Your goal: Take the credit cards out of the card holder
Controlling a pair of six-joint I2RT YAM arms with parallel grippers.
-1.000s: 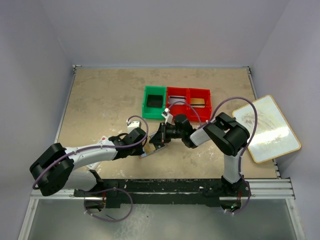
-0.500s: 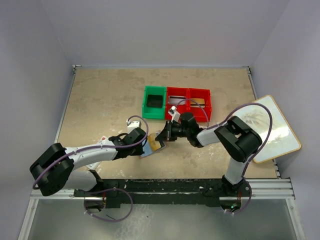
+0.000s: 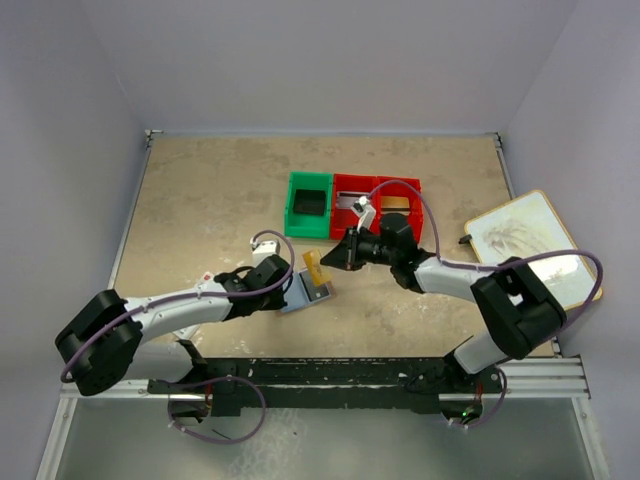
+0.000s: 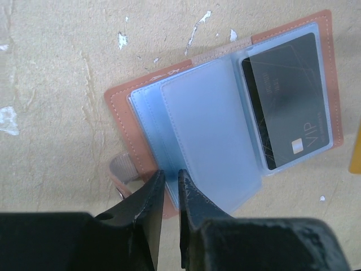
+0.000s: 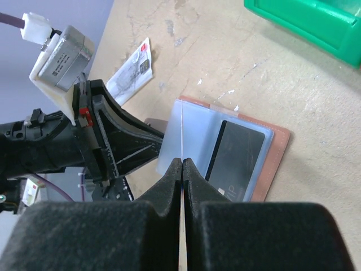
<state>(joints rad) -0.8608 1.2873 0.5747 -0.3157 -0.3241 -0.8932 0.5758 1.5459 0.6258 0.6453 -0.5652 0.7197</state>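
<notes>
The card holder (image 3: 312, 295) lies open on the table, reddish-brown outside with light blue sleeves (image 4: 203, 130). A black credit card (image 4: 287, 107) sits in its right sleeve. My left gripper (image 4: 171, 176) is shut on the near edge of the holder (image 4: 121, 113); from above it (image 3: 290, 283) sits at the holder's left side. My right gripper (image 3: 336, 257) hovers just right of and above the holder, shut on a yellow credit card (image 3: 313, 266). That card shows edge-on as a thin line (image 5: 182, 124) between the jaws (image 5: 183, 162), above the holder (image 5: 271, 164).
A green bin (image 3: 308, 204) and two joined red bins (image 3: 378, 198) stand behind the holder. A wood-rimmed white board (image 3: 530, 250) lies at the right. A white packet with a red mark (image 5: 132, 70) lies to the left of the holder.
My right gripper has drawn back to the right, pulling the yellow card out of the holder. The left gripper has held the holder in place.
</notes>
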